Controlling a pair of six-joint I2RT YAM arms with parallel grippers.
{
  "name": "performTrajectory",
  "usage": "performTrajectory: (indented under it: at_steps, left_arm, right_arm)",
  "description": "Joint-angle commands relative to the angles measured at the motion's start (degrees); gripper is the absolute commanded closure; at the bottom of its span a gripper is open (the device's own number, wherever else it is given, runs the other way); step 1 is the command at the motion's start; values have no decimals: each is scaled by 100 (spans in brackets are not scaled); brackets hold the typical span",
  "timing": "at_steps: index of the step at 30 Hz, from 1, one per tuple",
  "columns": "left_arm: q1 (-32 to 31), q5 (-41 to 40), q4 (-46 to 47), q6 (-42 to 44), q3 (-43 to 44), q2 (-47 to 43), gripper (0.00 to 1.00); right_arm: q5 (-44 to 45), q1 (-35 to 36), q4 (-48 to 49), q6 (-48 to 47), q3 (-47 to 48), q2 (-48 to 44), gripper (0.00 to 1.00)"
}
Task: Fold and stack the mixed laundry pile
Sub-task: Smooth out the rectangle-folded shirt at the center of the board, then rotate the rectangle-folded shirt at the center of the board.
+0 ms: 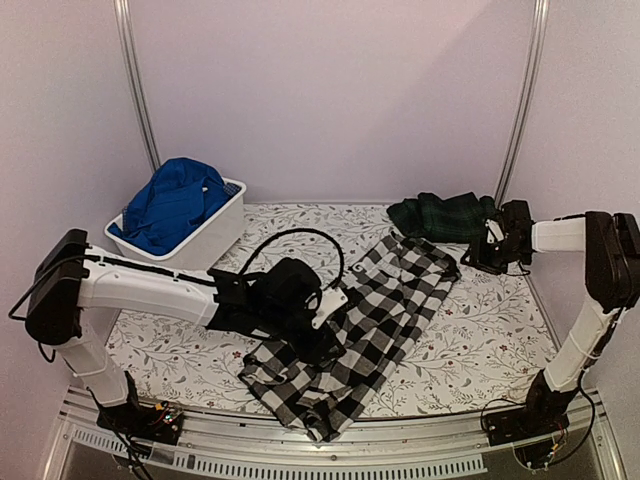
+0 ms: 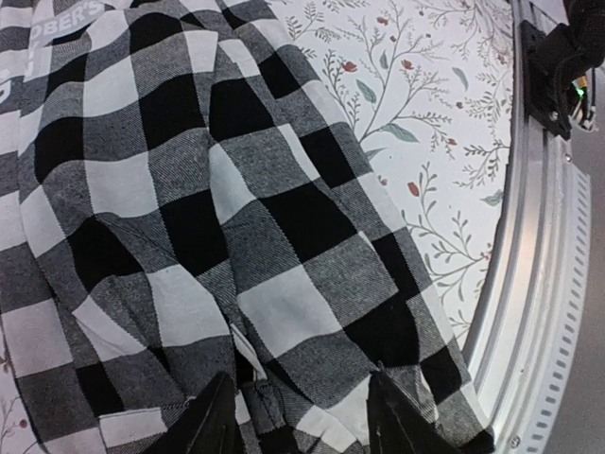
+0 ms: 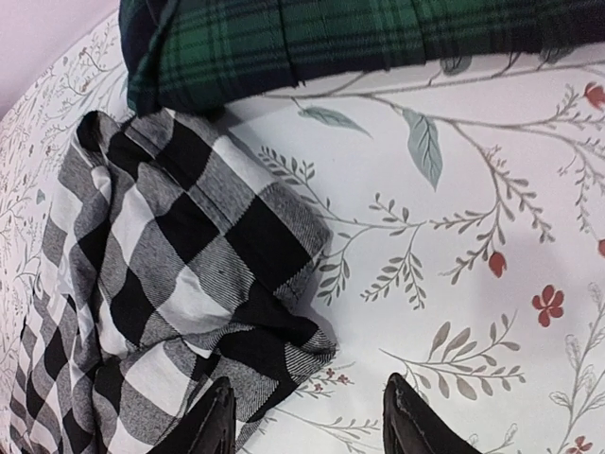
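The black-and-white checked shirt (image 1: 375, 310) lies spread diagonally across the middle of the table. My left gripper (image 1: 322, 342) hangs low over its left part. In the left wrist view the gripper (image 2: 302, 421) is open, with wrinkled checked shirt (image 2: 236, 218) under and between its fingers. The dark green-navy tartan garment (image 1: 440, 215) lies folded at the back right. My right gripper (image 1: 480, 255) hovers beside it, open and empty (image 3: 307, 421), over bare cloth by a corner of the checked shirt (image 3: 189, 265), with the tartan (image 3: 331, 47) ahead. The bright blue garment (image 1: 175, 205) fills the tub.
A white plastic tub (image 1: 225, 235) stands at the back left. The table wears a floral cloth (image 1: 490, 330). A metal rail (image 1: 330, 445) runs along the near edge, also in the left wrist view (image 2: 544, 284). Walls and upright posts close the back.
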Motion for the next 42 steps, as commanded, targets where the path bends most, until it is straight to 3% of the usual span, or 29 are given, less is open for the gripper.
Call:
performTrajectory:
  at_steps: [1,7,13,16,21,23,26,31,36,42]
  left_arm:
    - [-219,491,-11,190,160,270,52]
    - [-619,990,-267,404,237,631,53]
    - [-817,665,-667,576,256,894,53]
    - [-880,282,-1040,713,419,1261,56]
    - [-1007,451,-1318,871,277,1405,70]
    - [-1052,628,-1257,871,175,1216,69]
    - [-926,810,-1095,871,128,639,60]
    - [50,691,-334,515,244,-58,46]
    - [894,-569,-269,322,692,557,45]
    - [1038,-905,-641,325,964,1549,51]
  right_arm:
    - [-546,35,284,213,-208,441,49]
    - [-805,32,484,308,-91,860,49]
    - [-846,36,585,348,28,1114,55]
    - [-715,35,500,317,148,1216,66]
    - [-739,36,382,243,375,1378,99]
    - [-848,30,372,207,428,1407,100]
    - [-858,31,433,196,331,1305,100]
    - [-790,35,483,196,268,1151,100]
    - [-757,36,490,196,261,1156,100]
    - [-672,148,465,179,245,1135,100]
